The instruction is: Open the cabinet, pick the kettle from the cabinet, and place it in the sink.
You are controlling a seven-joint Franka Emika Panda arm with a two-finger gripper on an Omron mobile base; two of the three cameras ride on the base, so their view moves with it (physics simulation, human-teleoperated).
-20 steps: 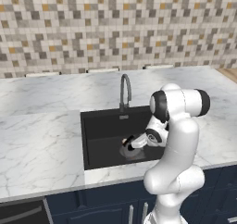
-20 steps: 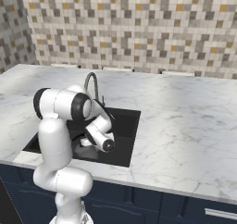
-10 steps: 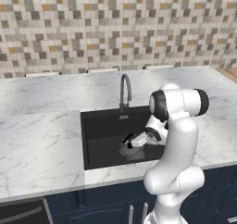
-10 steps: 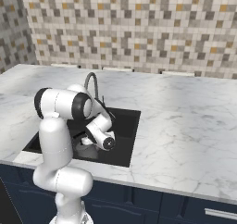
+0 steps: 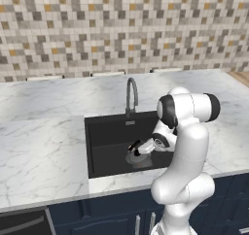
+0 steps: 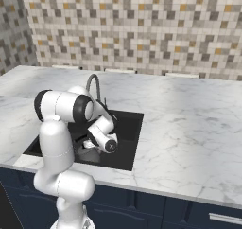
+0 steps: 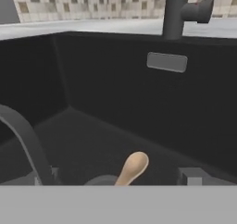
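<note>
The grey metal kettle sits on the floor of the black sink, right of its middle. My gripper hangs low inside the basin just above the kettle, jaws wide apart and closed on nothing. From the right base view the kettle lies under the hand. In the hand view the kettle's dark arched handle curves up at the left. A beige lid knob stands at the bottom middle, and a grey fingertip shows far right of it. The cabinet is out of view.
The grey gooseneck faucet rises behind the basin, close to my wrist. White marble countertop surrounds the sink on all sides. A mosaic tile wall backs it, and navy drawers run below the front edge.
The hand has eased slightly higher and to the left over the kettle. Its jaws stay wide and the kettle has not moved.
</note>
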